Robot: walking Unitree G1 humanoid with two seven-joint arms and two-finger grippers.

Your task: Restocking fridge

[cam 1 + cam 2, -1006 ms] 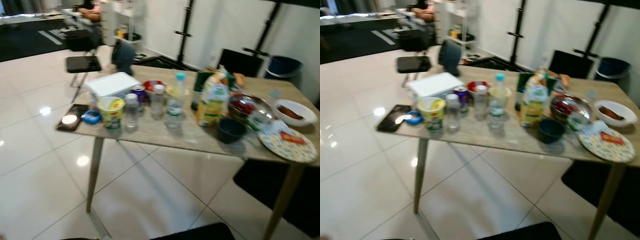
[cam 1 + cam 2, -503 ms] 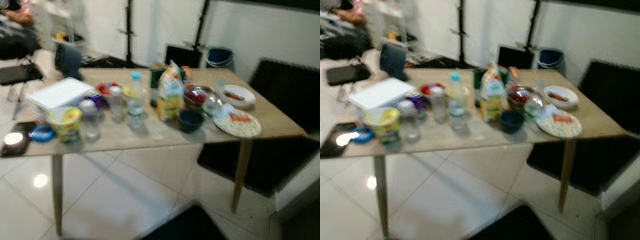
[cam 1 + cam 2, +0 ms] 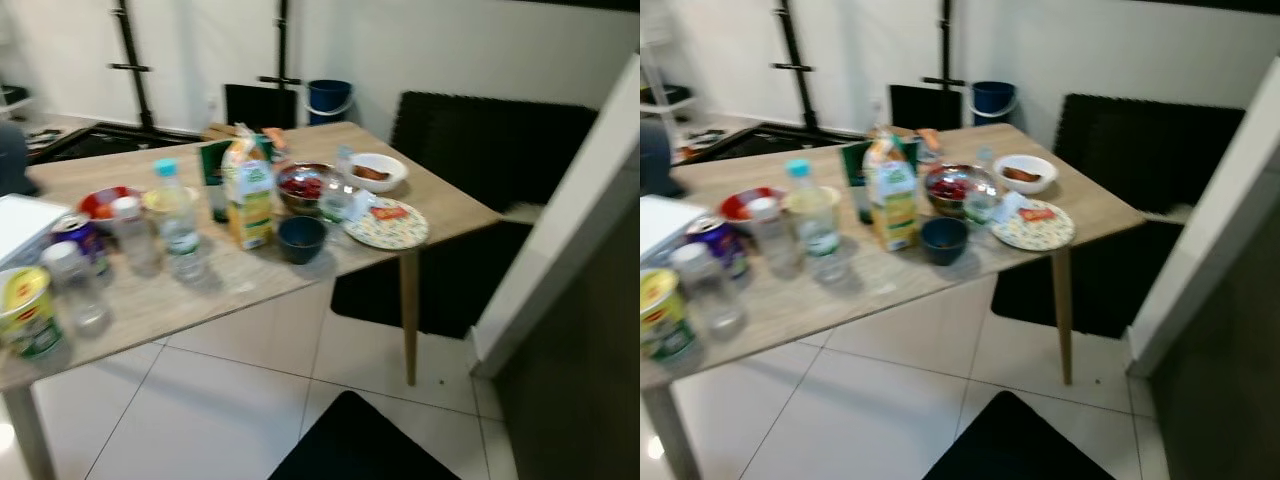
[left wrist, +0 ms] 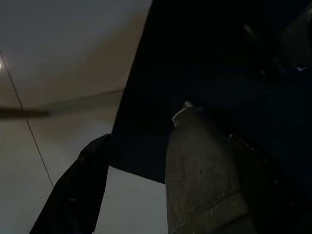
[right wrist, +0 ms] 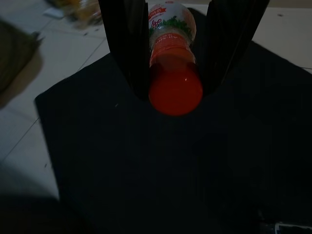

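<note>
A wooden table (image 3: 300,275) stands on white floor tiles, crowded with groceries. At its left end are a yellow-lidded tub (image 3: 25,312), a clear jar (image 3: 75,290), a drink can (image 3: 78,236) and a red bowl (image 3: 105,200). Further right stand a small white-capped bottle (image 3: 132,232) and a water bottle (image 3: 176,222) with a blue cap, then a juice carton (image 3: 248,190) with a dark green box (image 3: 213,170) behind it. A dark blue bowl (image 3: 301,238) sits at the near edge, just right of the carton. Beyond it are a metal bowl (image 3: 305,186) of red fruit, a white bowl (image 3: 375,172) and a patterned plate (image 3: 386,223) near the right corner. A blue bin (image 3: 329,98) stands by the far wall, and a white panel (image 3: 560,240) rises at the right. A black mat (image 3: 360,445) lies on the floor in the near foreground. The head views are somewhat blurred.

The right gripper (image 5: 175,58) shows in the right wrist view, hanging over the black mat: its jaws are clamped on a juice bottle (image 5: 173,63) with an orange-red cap (image 5: 175,92), one finger on each side of the neck, the cap pointing toward the camera.

The left wrist view is very dark. The left gripper (image 4: 146,195) hangs above the floor tiles and the mat's edge; one black finger and a grey part can be made out, and I cannot tell how its jaws stand.
</note>
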